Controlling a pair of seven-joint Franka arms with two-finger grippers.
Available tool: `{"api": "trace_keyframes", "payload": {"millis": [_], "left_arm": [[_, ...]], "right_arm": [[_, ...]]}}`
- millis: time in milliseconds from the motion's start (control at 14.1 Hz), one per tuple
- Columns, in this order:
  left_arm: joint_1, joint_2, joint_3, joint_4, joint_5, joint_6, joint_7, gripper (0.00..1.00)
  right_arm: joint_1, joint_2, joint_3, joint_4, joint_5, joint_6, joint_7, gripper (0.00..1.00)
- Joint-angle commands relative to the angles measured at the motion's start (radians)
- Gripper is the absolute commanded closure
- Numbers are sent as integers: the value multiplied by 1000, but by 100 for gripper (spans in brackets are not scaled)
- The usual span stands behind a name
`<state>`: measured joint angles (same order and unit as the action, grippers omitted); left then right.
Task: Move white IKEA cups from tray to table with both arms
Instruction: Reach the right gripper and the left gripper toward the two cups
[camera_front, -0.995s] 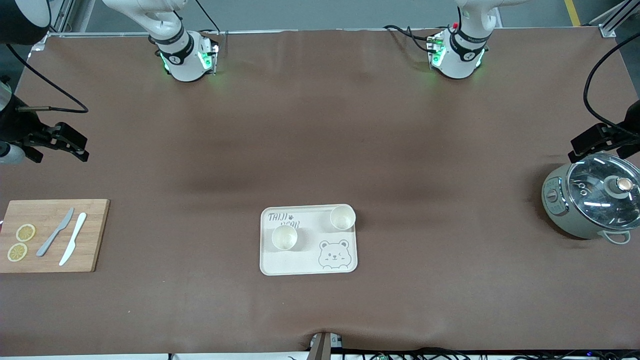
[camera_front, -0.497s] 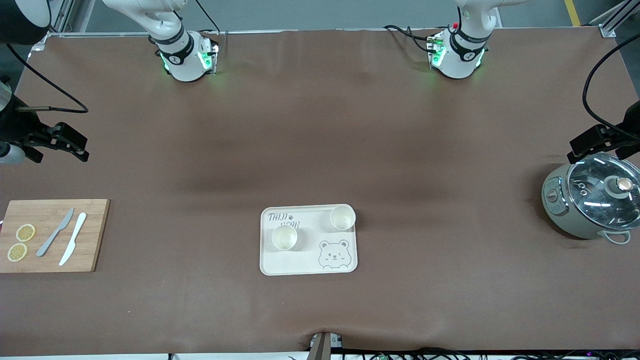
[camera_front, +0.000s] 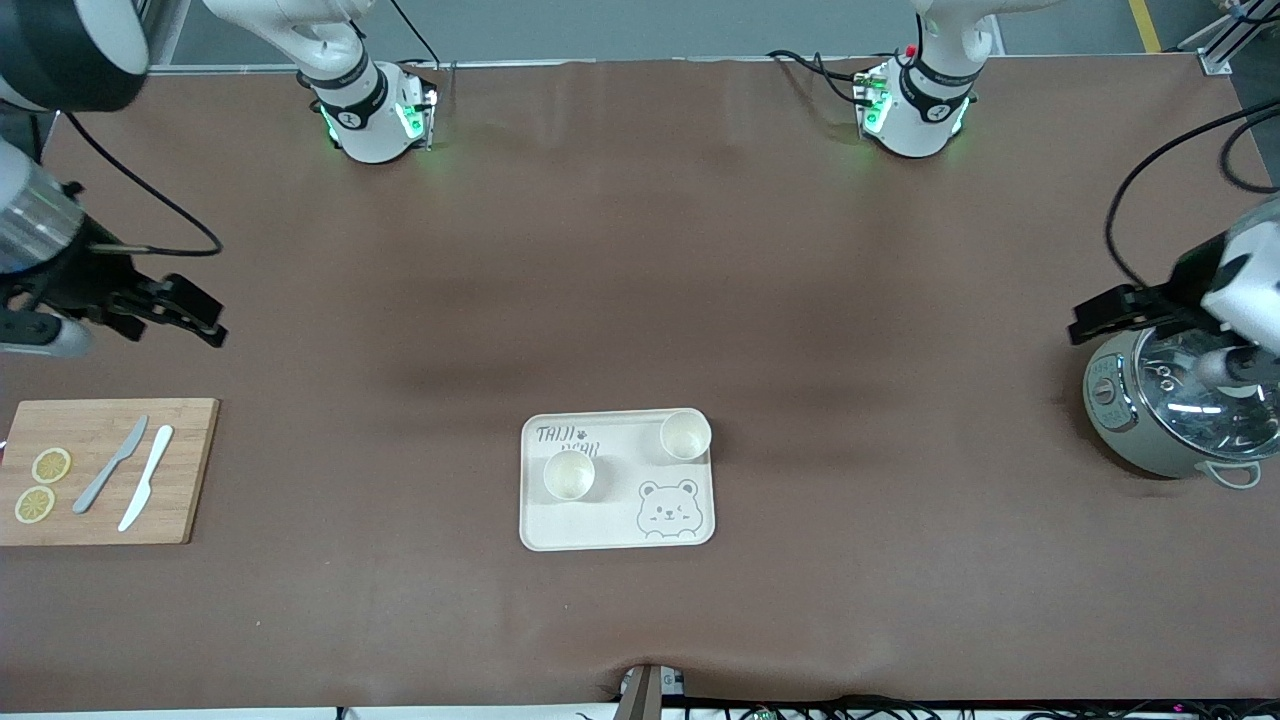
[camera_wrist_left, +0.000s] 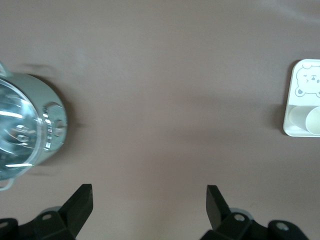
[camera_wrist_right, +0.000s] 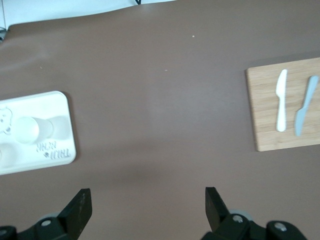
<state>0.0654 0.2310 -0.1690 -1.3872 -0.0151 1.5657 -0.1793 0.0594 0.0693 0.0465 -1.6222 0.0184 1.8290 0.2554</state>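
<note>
Two white cups stand on the bear-print tray (camera_front: 600, 525): one cup (camera_front: 569, 475) nearer the front camera toward the right arm's end, the other cup (camera_front: 686, 435) at the tray's corner toward the left arm's end. My right gripper (camera_front: 200, 318) is open and empty in the air over bare table, beside the cutting board. My left gripper (camera_front: 1090, 320) is open and empty over the table by the pot's edge. The left wrist view shows the open left gripper (camera_wrist_left: 149, 192), the tray (camera_wrist_left: 291, 90) and a cup (camera_wrist_left: 312, 121). The right wrist view shows the open right gripper (camera_wrist_right: 147, 195), the tray (camera_wrist_right: 55, 102) and a cup (camera_wrist_right: 25, 129).
A wooden cutting board (camera_front: 185, 470) with two knives and lemon slices lies at the right arm's end. A grey-green pot with glass lid (camera_front: 1180, 405) stands at the left arm's end. Brown cloth covers the table.
Both grippers have moved in from the table's ends toward the middle, still open and empty. The cups and tray have not moved.
</note>
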Motion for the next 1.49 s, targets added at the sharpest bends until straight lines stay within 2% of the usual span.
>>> {"api": "trace_keyframes", "payload": {"millis": [0, 355, 852, 1421], "left_arm": [[-68, 56, -3, 14, -13, 8, -106, 0], [-177, 148, -3, 17, -11, 157, -311, 0], [-304, 298, 2, 17, 0, 358, -505, 0], [-415, 442, 9, 19, 0, 568, -631, 0]], "right_arm": [[74, 55, -5, 16, 5, 58, 155, 0], [174, 150, -5, 16, 3, 173, 358, 0], [241, 322, -7, 73, -12, 335, 462, 0], [312, 547, -13, 258, -17, 380, 530, 0]]}}
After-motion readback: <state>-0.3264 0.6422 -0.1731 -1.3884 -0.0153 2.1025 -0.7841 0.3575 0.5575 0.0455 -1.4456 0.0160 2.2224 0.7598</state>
